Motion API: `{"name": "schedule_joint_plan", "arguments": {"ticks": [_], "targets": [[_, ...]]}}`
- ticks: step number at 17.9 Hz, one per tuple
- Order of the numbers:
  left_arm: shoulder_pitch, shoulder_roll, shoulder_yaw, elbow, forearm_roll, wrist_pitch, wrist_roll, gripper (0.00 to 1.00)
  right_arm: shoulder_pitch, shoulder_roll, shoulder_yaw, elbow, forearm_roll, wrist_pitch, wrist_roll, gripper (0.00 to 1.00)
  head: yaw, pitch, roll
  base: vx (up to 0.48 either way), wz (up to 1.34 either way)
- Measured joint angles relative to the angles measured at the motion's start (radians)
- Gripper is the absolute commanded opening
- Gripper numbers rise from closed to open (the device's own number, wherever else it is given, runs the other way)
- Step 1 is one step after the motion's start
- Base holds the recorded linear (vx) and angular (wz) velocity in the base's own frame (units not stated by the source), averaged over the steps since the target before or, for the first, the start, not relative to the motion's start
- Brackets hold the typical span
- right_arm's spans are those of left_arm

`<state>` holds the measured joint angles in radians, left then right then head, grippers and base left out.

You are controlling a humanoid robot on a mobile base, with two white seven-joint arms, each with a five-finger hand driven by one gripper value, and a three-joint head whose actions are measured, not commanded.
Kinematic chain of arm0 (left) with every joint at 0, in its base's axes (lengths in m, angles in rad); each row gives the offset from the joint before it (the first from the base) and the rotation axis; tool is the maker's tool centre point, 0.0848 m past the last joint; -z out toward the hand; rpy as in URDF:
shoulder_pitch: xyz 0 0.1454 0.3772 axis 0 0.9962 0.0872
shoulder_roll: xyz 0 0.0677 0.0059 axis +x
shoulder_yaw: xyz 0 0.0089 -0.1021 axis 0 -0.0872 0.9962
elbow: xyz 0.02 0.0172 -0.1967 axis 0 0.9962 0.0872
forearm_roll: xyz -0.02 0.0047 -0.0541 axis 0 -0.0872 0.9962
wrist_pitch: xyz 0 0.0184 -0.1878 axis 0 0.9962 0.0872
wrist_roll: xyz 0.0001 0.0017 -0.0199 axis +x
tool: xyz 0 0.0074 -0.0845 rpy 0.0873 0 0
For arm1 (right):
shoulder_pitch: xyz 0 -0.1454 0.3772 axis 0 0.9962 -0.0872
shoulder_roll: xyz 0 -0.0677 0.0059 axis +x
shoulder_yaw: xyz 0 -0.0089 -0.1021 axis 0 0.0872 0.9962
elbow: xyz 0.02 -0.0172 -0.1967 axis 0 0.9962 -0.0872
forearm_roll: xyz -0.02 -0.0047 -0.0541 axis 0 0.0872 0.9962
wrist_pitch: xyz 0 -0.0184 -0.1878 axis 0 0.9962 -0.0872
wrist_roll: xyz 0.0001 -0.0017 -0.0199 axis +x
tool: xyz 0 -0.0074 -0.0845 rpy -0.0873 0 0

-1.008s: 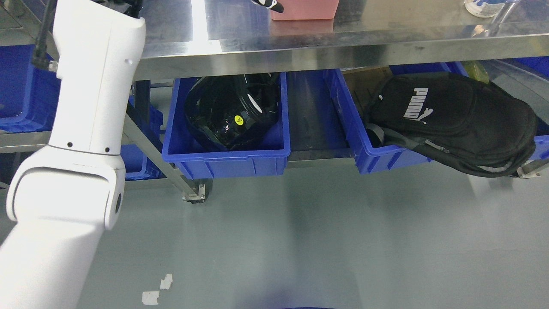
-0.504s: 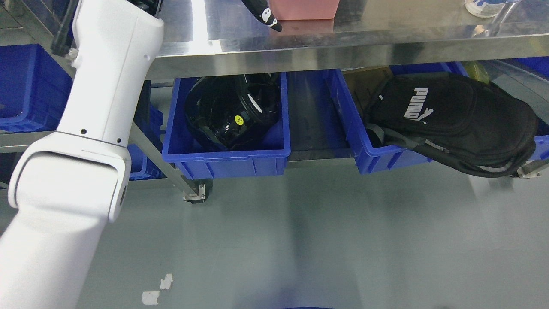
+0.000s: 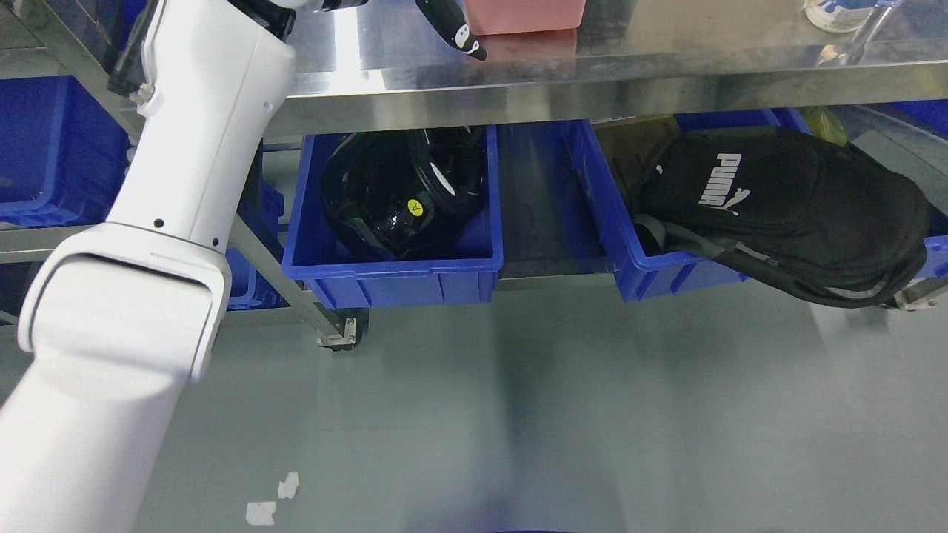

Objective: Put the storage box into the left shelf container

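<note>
A pink storage box (image 3: pixel 526 18) stands on the steel table (image 3: pixel 592 66), cut off by the picture's top edge. My left arm (image 3: pixel 185 185), white, rises from the lower left to the top edge. Of my left hand (image 3: pixel 453 29) only a black tip shows, lying against the box's left lower corner; the rest of it is out of the picture. On the left shelf behind the arm stands a blue container (image 3: pixel 44 148), largely hidden. My right arm does not show.
Under the table a blue bin (image 3: pixel 392 277) holds a black helmet (image 3: pixel 400 196). Another blue bin (image 3: pixel 666 270) to its right carries a black backpack (image 3: pixel 778 203) hanging over its rim. A jar (image 3: pixel 837 11) stands at the table's far right. Tape scraps (image 3: pixel 270 500) lie on the grey floor.
My left arm has swung to the right, and the hand's black tip has come lower along the pink box's left side. The box has not moved.
</note>
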<state>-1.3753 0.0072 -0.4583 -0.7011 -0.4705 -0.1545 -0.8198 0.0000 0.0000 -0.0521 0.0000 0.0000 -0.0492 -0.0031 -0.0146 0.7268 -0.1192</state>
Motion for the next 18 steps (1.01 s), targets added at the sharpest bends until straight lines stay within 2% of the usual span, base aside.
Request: {"name": "schedule_joint_plan", "arguments": {"ticks": [4, 18], "targets": [[-0.009, -0.003, -0.017, 0.021, -0.007, -0.012, 0.002, 0.94, 0.0, 0.0, 0.0, 0.0, 0.0, 0.002, -0.004, 1.0, 0.0, 0.0, 0.0, 0.002, 0.05], [-0.052, -0.006, -0.046, 0.033, 0.035, -0.063, 0.172, 0.94, 0.0, 0.0, 0.0, 0.0, 0.0, 0.001, 0.001, 1.0, 0.0, 0.0, 0.0, 0.001, -0.01]]}}
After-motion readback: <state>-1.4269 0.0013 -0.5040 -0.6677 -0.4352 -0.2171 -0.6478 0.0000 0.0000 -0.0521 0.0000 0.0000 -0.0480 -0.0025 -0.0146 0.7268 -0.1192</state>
